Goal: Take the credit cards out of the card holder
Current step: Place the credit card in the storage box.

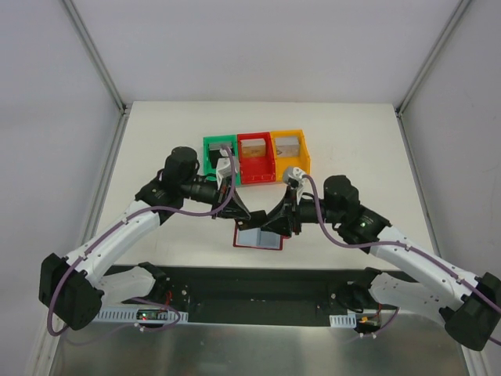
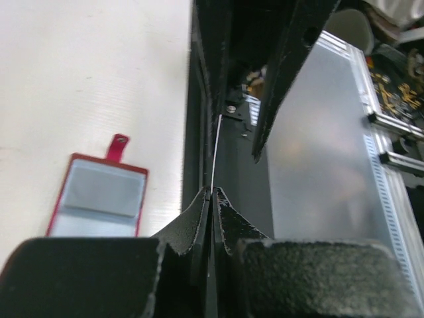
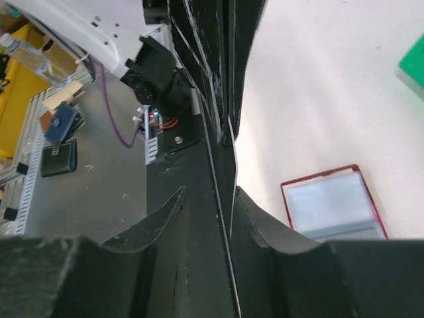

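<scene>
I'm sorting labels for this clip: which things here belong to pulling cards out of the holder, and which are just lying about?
Job:
card holder, lying open
credit card, edge-on in the left pincer

Lying about:
green bin
red bin
orange bin

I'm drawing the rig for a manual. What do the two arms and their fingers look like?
Both the left arm and the right arm have white tube links with small dark dots, bulky black joints and black bases. A purple cable loops along each. The fingers are black and wedge-shaped, with rough-textured mounts.
</scene>
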Tool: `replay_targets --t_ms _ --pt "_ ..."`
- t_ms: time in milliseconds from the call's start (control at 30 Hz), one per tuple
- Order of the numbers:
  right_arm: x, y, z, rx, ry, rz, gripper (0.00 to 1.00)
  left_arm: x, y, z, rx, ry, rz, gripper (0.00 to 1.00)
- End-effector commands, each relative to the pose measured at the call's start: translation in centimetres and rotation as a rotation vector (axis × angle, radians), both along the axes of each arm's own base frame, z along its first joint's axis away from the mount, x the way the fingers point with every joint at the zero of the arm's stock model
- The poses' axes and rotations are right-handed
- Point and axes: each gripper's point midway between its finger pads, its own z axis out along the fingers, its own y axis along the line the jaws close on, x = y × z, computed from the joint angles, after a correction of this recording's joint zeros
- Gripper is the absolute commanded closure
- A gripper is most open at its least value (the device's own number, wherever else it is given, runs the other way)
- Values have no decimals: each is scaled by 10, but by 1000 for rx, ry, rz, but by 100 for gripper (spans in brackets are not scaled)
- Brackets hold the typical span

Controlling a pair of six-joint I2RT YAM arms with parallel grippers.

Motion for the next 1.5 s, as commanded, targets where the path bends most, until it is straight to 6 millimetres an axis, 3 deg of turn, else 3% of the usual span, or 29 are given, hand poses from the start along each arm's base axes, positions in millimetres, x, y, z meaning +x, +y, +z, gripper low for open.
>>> replay_targets --t_ms 0,233,400,533,700,867,1067,1467 --pt "14 -12 8 44 -39 -92 66 36 15 2 34 -57 219 100" --pt "20 -30 1 43 -21 -186 64 99 54 9 117 -210 663 100" --pt "18 -36 -3 29 -34 -200 64 137 84 2 187 -279 785 100" --pt "12 -38 -2 33 -35 -185 65 151 86 -10 233 -424 643 100" --pt "5 -42 -2 37 -36 -171 67 166 86 -2 149 -480 469 100" --pt "-3 -47 -4 43 -35 -158 68 163 82 1 13 -613 256 100" --pt "-11 -56 -19 7 -34 -154 69 182 89 -18 50 -655 207 100" --pt "-9 -49 -36 -27 18 -129 71 225 100 -50 202 -652 229 100"
